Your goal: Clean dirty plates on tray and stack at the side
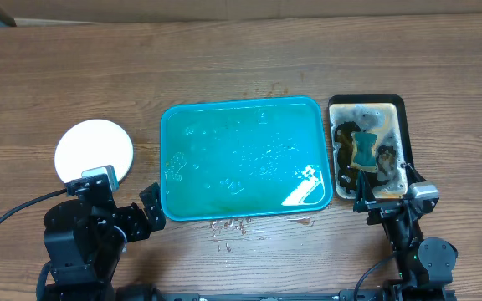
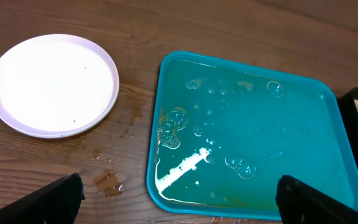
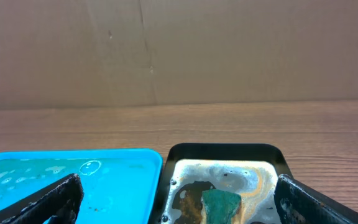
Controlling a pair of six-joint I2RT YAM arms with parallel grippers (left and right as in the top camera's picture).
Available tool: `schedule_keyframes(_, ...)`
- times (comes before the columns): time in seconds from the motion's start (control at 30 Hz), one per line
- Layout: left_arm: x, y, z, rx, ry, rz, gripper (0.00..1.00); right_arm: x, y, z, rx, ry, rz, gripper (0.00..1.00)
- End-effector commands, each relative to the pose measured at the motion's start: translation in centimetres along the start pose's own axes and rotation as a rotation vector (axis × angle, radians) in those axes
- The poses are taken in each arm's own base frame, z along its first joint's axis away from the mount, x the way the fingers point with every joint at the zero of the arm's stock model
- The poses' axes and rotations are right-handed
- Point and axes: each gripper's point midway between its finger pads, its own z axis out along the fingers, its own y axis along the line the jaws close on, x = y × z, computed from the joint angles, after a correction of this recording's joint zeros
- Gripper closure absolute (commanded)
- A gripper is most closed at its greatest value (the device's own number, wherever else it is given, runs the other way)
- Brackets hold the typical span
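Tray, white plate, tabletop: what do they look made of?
Tray: likely plastic, glossy teal; sharp glare, water beading, moulded rounded corners. Plate: smooth white, low sheen; melamine or ceramic, cannot tell which. Table: brown wood grain, matte; solid wood or printed laminate, the look leaves it open.

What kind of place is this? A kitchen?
Probably a robot practice table, not a real kitchen: a wet teal-blue plastic tray, a black-rimmed basin of dirty water and a round white plate sit on a wooden table, cardboard wall behind.
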Motion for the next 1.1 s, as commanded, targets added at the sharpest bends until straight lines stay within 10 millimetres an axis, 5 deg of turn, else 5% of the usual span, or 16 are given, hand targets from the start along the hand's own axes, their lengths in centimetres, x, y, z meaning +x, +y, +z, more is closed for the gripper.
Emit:
schedule_keyframes(0.0,0.0,0.0,0.1,-0.001,0.000,-0.002,0.00,0.2,-0.1,0.0,0.006,-0.004,0.002,0.00)
schedule_keyframes(0.6,0.5,-0.1,-0.7,0.002,-0.074,0.088,0.00,0.2,-0.1,0.0,0.006,-0.004,0.002,0.00)
schedule_keyframes(1.07,3.0,-0.5,4.4,0.160,-0.434,0.136,0.00,0.2,-0.1,0.0,0.006,-0.004,0.002,0.00)
